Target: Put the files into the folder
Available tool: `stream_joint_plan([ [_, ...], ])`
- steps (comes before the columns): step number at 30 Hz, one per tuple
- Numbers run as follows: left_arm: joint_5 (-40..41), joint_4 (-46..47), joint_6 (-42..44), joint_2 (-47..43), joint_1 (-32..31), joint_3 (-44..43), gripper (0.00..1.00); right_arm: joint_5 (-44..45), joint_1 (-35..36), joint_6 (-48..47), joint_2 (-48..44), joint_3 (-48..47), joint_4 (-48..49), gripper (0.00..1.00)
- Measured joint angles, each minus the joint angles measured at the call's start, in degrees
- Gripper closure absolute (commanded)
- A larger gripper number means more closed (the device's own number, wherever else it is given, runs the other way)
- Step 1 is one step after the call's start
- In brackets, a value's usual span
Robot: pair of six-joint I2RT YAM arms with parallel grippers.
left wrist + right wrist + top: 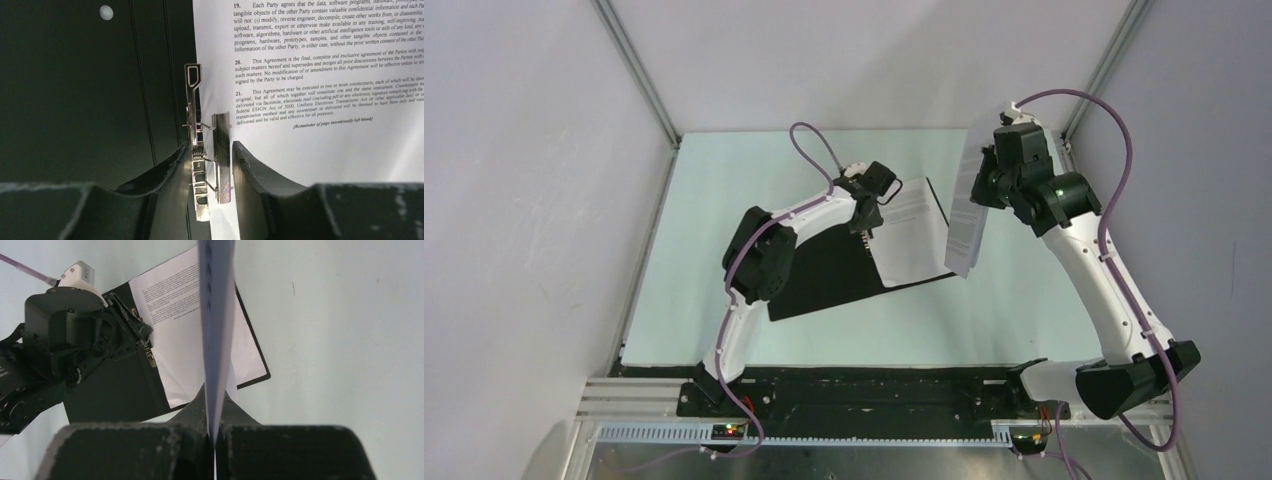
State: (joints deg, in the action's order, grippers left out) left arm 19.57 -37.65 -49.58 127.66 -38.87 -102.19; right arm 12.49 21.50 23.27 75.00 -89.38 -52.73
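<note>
While one folder [824, 280] lies open on the pale tabletop [724, 200], black inside facing up, more than two printed sheets show in all. One, the flat sheet [914, 235], rests on the folder's right half with its left edge at the spine. The others, the raised sheets [969, 200], stand nearly upright in the air just right of the folder, clear of the tabletop.

Each of the two arms carries one pincer. The left pincer [867, 225] is down at the spine. In its wrist view its two fingers [160, 175] sit tight against either side of the one metal clip [197, 150], pinching it, with black folder [75, 100] to the left and the flat sheet [325, 150] to the right. Numbered paragraphs 19, 20 and 21 can be read on that page.

The right pincer [986, 175] is up in the air near the back right of the tabletop, pressed together on the raised sheets. Its wrist view shows those sheets edge-on [217, 315], running up from between the closed fingers. The layered edges show more than a single sheet. Below them lie the folder [115, 390], the flat sheet [185, 365] and the left pincer [142, 335] at the clip [149, 357], with bare tabletop [325, 340] to the right.
</note>
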Motion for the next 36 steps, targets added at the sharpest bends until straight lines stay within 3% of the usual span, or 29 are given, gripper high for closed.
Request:
stream_joint_plan([
  [15,-1.3,-0.3,1.8,1.2,0.2,-1.6,0.95,-0.6,0.0,0.0,-1.6,-0.3,-0.6,1.0],
  [19,-4.0,0.2,3.4,0.7,1.1,-0.8,0.97,-1.6,0.0,0.1,-1.6,-0.3,-0.6,1.0],
  [27,-9.2,1.2,6.9,-6.2,2.4,9.3,0.98,-6.1,0.0,1.1,-1.3,0.7,1.3,1.0],
  [36,-12.5,0.3,8.8,-16.0,2.5,22.9,0.94,-20.5,-0.9,5.7,0.8,6.6,9.2,1.0],
])
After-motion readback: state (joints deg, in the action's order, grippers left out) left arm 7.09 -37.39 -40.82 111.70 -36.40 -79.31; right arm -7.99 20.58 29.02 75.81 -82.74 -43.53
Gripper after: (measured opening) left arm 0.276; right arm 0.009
